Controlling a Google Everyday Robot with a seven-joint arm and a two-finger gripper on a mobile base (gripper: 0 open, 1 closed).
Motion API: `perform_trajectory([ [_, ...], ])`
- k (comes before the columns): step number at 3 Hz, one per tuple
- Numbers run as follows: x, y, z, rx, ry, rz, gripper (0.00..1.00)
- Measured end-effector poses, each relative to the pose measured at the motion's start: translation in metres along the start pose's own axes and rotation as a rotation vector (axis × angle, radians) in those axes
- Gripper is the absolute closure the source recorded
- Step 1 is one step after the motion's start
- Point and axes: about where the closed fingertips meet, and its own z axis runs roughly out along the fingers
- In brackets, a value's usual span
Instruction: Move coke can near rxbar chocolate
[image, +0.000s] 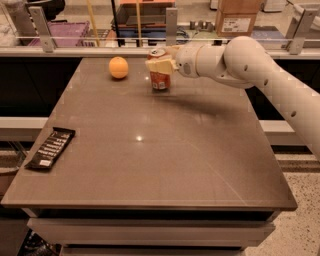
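Note:
The coke can (160, 80) is a red-orange can with a silver top. It stands upright at the far middle of the brown table (165, 150). My gripper (159, 59) reaches in from the right and is shut on the can's upper part. One cream finger (159, 65) lies across the can's front and the other is behind it. The rxbar chocolate (50, 148) is a flat black bar with white lettering. It lies at the table's left edge near the front, far from the can.
A round orange fruit (118, 67) sits left of the can at the far side. My white arm (260, 70) spans the far right of the table. Shelving, a railing and boxes (239, 17) stand behind the table.

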Motion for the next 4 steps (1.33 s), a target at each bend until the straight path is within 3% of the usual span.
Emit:
perform_trajectory([
  [2, -0.027, 0.036, -0.016, -0.013, 0.043, -0.066, 1.0],
  [4, -0.039, 0.086, 0.0, -0.039, -0.012, -0.089, 1.0],
])
